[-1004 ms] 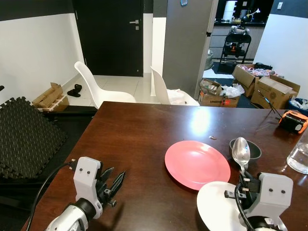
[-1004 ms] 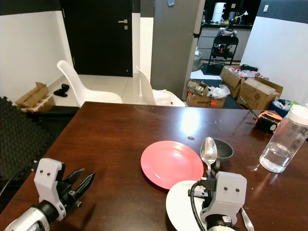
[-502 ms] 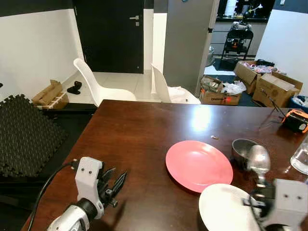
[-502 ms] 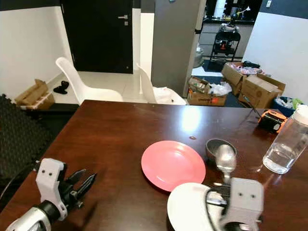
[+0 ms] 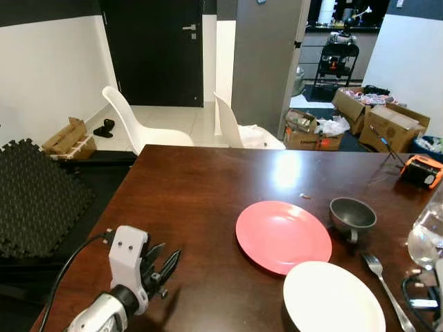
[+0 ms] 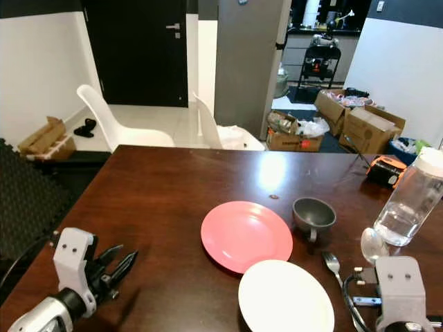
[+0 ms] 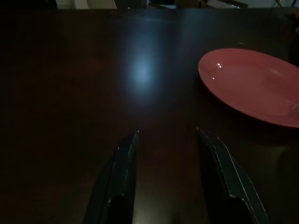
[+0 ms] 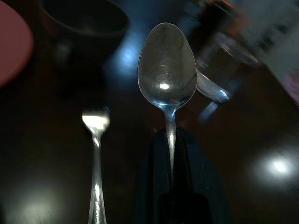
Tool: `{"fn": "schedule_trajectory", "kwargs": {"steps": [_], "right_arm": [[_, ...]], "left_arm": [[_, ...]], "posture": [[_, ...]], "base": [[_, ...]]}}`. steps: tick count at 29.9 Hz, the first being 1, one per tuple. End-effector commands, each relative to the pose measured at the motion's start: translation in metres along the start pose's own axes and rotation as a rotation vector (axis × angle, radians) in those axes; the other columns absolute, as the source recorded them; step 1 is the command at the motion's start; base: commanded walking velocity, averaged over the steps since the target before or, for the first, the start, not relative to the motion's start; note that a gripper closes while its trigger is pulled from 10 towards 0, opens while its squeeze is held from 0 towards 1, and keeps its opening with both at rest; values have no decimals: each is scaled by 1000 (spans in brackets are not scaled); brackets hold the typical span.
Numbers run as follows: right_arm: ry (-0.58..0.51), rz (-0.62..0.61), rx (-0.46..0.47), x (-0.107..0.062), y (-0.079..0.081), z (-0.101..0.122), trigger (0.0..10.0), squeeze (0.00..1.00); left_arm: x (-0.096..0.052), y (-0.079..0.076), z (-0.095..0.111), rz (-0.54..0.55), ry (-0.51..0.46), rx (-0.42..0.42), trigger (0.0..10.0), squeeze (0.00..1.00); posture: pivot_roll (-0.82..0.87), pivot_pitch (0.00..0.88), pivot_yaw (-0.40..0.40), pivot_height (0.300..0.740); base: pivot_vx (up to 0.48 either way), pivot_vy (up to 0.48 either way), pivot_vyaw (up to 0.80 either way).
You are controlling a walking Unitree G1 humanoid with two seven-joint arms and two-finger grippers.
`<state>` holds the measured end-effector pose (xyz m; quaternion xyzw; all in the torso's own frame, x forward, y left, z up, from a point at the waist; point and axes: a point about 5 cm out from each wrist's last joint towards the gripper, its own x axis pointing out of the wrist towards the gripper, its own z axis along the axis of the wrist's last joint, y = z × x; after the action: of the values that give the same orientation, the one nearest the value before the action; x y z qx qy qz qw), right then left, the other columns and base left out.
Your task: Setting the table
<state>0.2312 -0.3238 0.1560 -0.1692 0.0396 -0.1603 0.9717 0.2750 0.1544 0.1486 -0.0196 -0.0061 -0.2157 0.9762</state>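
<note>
From the head cameras, the right gripper (image 6: 377, 266) is carrying a spoon (image 6: 374, 243) just beside the fork (image 6: 333, 263) and water jar (image 6: 411, 200), while the left gripper (image 5: 160, 266) is hovering spread over the table (image 5: 187, 200). At the right wrist, fingers are pinching only the thin handle, so the spoon is at risk of twisting free or clipping the jar

Polished metal spoon (image 8: 167, 65) (mirror-bright); glossy dark wood table (image 5: 194, 200).

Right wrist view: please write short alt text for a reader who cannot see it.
The right gripper holds a metal spoon by its handle, bowl pointing away, above a dark table. A fork lies beside it, near a dark bowl.
</note>
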Motion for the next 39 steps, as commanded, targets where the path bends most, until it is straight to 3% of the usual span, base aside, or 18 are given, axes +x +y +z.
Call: {"fn": "schedule_trajectory", "kwargs": {"steps": [1, 7, 10, 12, 14, 15, 18, 23, 32, 37, 39], "right_arm": [[-38, 82, 29, 7, 5, 4, 10000, 0], [-49, 182, 101, 16, 24, 10, 10000, 0], [-32, 219, 108, 13, 35, 6, 10000, 0], [-25, 222, 109, 11, 38, 4, 10000, 0], [-1, 230, 118, 5, 44, -2, 10000, 0], [-1, 230, 118, 5, 44, -2, 10000, 0], [37, 219, 109, -3, 45, -15, 10000, 0], [32, 207, 80, -6, 40, -17, 10000, 0], [-13, 270, -25, -5, 27, -2, 10000, 0], [24, 320, 14, 2, 35, -9, 10000, 0], [53, 312, 68, 4, 39, -15, 10000, 0]], "left_arm": [[-2, 2, -6, 8, 33, 5, 10000, 35], [-1, 2, -1, 0, 25, 14, 10000, 35], [1, -7, 10, -68, -4, 14, 10000, 35], [0, -12, 17, -127, -20, 24, 10000, 31], [-5, -20, 32, -273, -33, 45, 10000, 35], [-5, -20, 32, -273, -33, 45, 10000, 35], [-16, -36, 43, -520, -5, 92, 10000, 35], [-21, -43, 46, -636, 18, 117, 10000, 35], [-13, -54, 54, -660, -9, 81, 10000, 31], [-14, -62, 57, -700, -15, 86, 10000, 31], [-16, -62, 63, -729, -19, 128, 10000, 31]], "posture": [[-65, 90, 104, 740], [-42, 103, 97, 740], [-39, 105, 96, 740], [-37, 104, 98, 740], [-37, 101, 105, 740], [-37, 101, 105, 740], [-42, 101, 113, 740], [-57, 99, 124, 740], [-71, 102, 124, 740], [-57, 107, 114, 740], [-50, 107, 113, 740]], "base": [[0, 0, 0], [0, 0, 0], [0, 0, 0], [0, 0, 0], [0, 0, 0], [0, 0, 0], [0, 0, 0], [0, 0, 0], [0, 0, 0], [0, 0, 0], [0, 0, 0]]}}
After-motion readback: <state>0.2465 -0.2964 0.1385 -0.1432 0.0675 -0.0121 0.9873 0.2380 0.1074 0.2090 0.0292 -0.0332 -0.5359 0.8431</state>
